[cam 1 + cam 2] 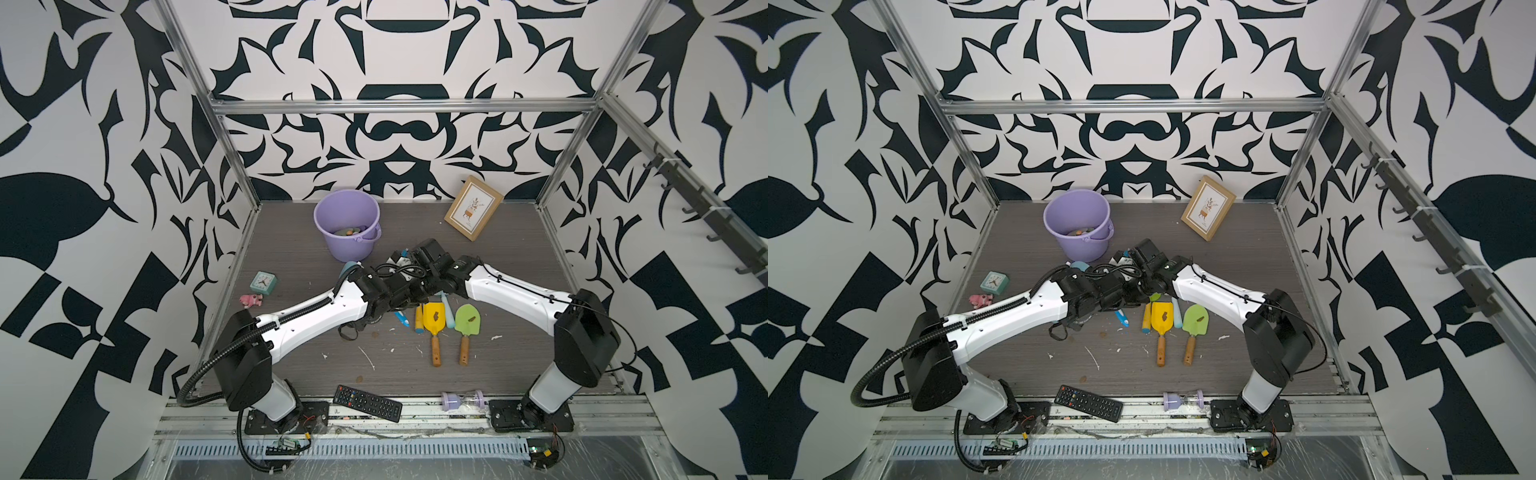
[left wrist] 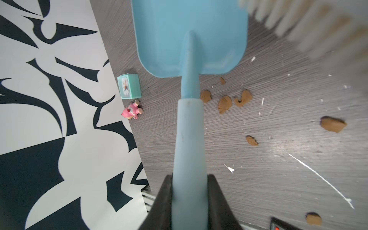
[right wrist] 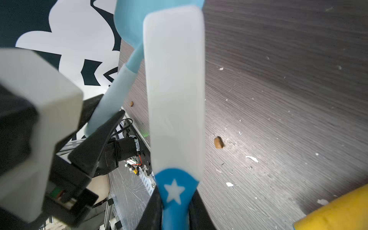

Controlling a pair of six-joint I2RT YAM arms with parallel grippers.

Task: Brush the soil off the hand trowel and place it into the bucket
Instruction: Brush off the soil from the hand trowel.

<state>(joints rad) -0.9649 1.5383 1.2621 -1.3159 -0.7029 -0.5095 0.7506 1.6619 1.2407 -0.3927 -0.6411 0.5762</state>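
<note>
Mid-brushing: pinching trowel [image 2: 189, 39] handle tight in left fingers [image 2: 165, 199], clamping brush [image 3: 175, 89] in closed right fingers [image 3: 151, 209] beside blade, above soil [image 2: 225, 103] on tabletop [image 2: 278, 159]. Next calls for swinging trowel far-left over bucket [image 1: 349, 251], then releasing.

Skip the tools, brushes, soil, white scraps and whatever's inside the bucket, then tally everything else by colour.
Lilac: 2, bucket and hourglass
Teal: 1, clock
Pink: 1, toy
Black: 1, remote
Tan: 1, picture frame
Total: 6
</note>
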